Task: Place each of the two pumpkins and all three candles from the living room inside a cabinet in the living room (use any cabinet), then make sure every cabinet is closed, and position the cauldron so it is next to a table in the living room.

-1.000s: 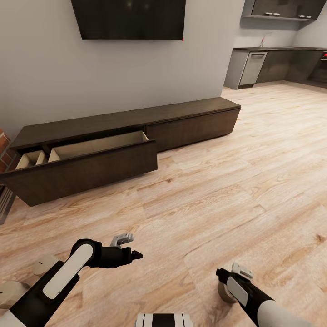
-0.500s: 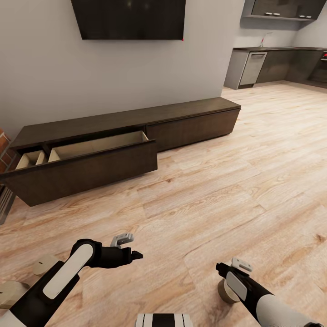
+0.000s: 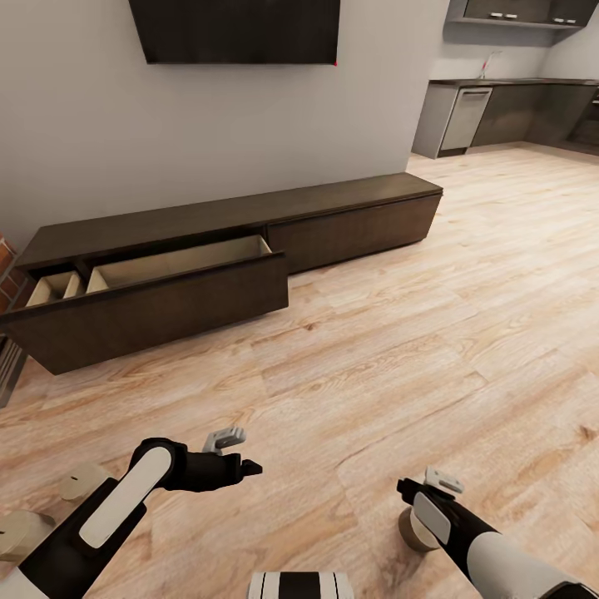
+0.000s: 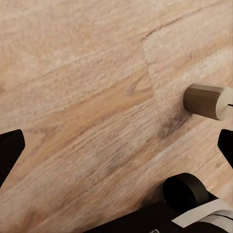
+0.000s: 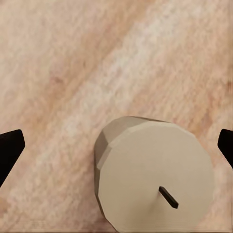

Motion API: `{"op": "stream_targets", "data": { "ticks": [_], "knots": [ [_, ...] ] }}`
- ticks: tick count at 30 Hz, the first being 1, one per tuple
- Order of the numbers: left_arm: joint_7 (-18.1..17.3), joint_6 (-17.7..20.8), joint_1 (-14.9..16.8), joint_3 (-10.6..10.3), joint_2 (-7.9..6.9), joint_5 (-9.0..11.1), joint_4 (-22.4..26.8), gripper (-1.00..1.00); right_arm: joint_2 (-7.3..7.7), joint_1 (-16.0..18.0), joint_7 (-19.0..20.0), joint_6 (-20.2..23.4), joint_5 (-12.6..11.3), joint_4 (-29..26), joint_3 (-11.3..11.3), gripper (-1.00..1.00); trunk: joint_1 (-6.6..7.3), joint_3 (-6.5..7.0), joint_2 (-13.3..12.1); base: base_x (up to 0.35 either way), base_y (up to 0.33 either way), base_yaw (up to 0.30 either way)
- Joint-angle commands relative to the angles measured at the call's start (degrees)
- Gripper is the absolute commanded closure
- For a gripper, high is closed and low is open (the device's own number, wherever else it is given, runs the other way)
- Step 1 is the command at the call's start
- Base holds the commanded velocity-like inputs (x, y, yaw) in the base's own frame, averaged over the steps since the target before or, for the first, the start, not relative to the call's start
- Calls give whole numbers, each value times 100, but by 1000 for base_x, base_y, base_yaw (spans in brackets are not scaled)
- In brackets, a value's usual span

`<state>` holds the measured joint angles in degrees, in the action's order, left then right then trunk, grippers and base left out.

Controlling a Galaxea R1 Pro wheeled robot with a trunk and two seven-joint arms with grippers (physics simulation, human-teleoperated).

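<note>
The long dark-brown cabinet (image 3: 349, 218) runs along the wall, and its left drawer (image 3: 166, 287) is pulled out, showing a pale interior. A beige candle (image 3: 409, 532) stands upright on the floor directly under my right gripper (image 3: 424, 487). In the right wrist view that candle (image 5: 155, 179) sits between the spread fingertips (image 5: 9, 150), untouched. Two more candles (image 3: 79, 482) (image 3: 17, 532) stand by my left arm. My left gripper (image 3: 237, 453) hovers open over bare floor, with one candle (image 4: 208, 101) standing off to the side. Pumpkins, cauldron and table are out of view.
A black TV (image 3: 237, 29) hangs above the cabinet. The kitchen with dark cupboards (image 3: 516, 108) opens at the far right. A brick fireplace edge (image 3: 7, 274) shows at the left. Light plank floor (image 3: 399, 333) stretches between me and the cabinet.
The whole view has shifted slightly, so the camera moved. My right gripper has crept a little further over the candle. The left arm holds still.
</note>
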<state>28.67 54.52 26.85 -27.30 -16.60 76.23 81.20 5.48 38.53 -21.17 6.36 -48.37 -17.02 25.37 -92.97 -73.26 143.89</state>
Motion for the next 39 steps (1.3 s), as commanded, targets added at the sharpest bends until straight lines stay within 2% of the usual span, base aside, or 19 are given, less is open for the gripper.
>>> {"op": "stream_targets", "data": {
  "ticks": [1, 17, 21, 25, 28, 39],
  "knots": [
    [60, -3, 5, -11, -3, 59, 7, -100, 13, 3, -44, 55, -24, -15, 47, -100, 1, -5, 2, 0, 0, 0],
    [87, -17, 5, -24, 22, 37, 3, -100, 73, 61, -54, -12, -21, 26, 47, -100, 1, -5, 2, 0, 0, 0],
    [121, -25, 5, -62, 54, -57, -16, -100, 118, 65, -54, -76, -5, 160, 51, -100, 1, -5, 2, 0, 0, 0],
    [134, -34, 5, -72, 66, -146, -26, -100, 110, 66, -69, -74, 249, 195, 49, -100, -7, -71, 6, 0, 0, 0],
    [135, -37, 5, -74, 68, -162, -30, -100, 105, 66, -142, -54, 369, 197, 51, -100, -7, -71, 6, 0, 0, 0],
    [139, -38, 5, -91, 77, -161, -31, -100, 77, 66, -56, -105, 448, 150, 64, -100, -7, -71, 6, 0, 0, 0]
  ]
}}
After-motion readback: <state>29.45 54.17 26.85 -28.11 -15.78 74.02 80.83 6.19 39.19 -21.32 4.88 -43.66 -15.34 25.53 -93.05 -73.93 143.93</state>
